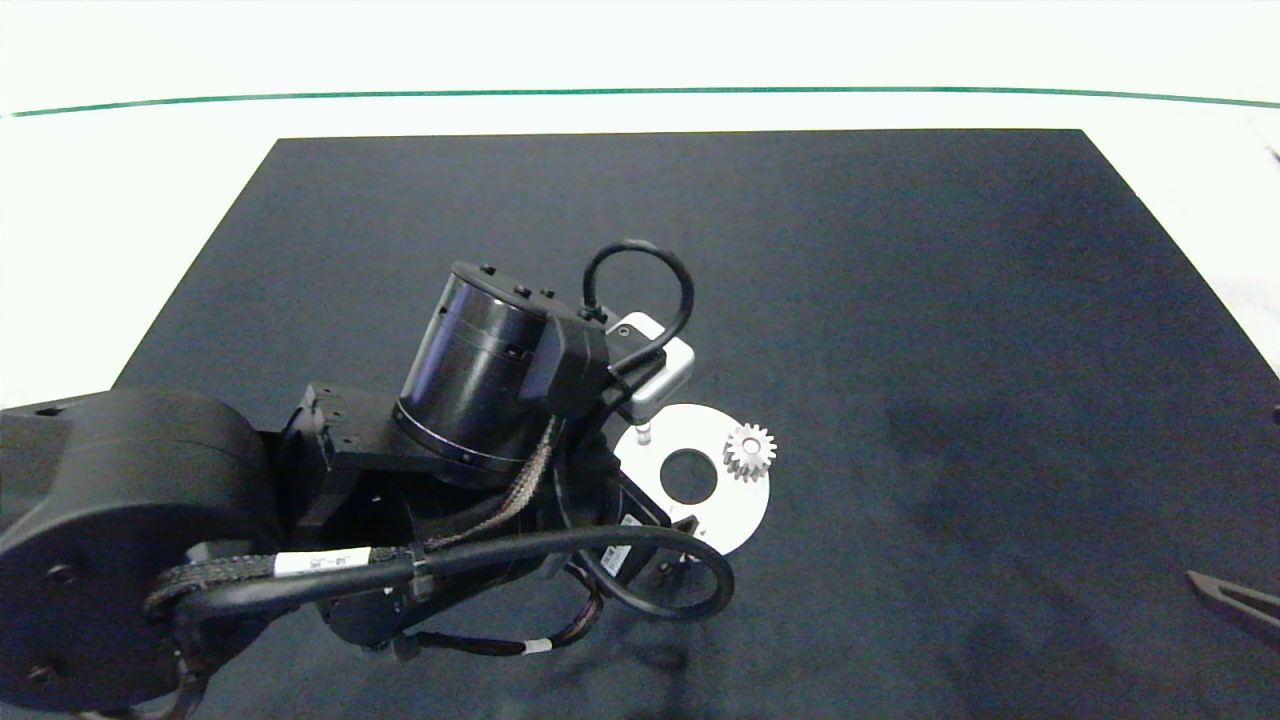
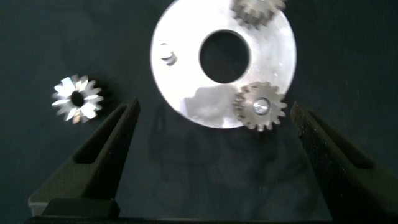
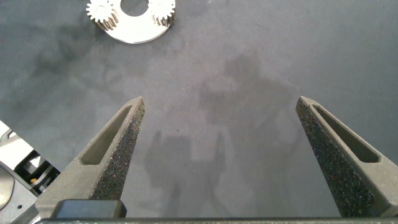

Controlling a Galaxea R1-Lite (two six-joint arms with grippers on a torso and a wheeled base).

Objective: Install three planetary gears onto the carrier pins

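The white disc [image 2: 180,87] lies on the black mat, and my left gripper [image 2: 214,104] hovers open just above its near edge, holding nothing. Two planetary gears sit on carrier pins: one [image 2: 260,106] close to my left gripper's fingers, the other [image 2: 257,9] across the centre hole. The third pin [image 2: 166,53] stands bare. A third gear [image 2: 76,98] lies loose on the mat beside the disc. In the head view the left arm [image 1: 480,380] covers part of the disc [image 1: 735,510]; one mounted gear [image 1: 750,451] and the bare pin [image 1: 643,432] show. My right gripper [image 3: 221,101] is open and empty, far from the disc [image 3: 134,31].
The black mat [image 1: 900,300] covers most of the white table. The right gripper's fingers [image 1: 1235,600] reach in at the lower right edge of the head view. A cable loop [image 1: 660,590] hangs from the left arm near the disc.
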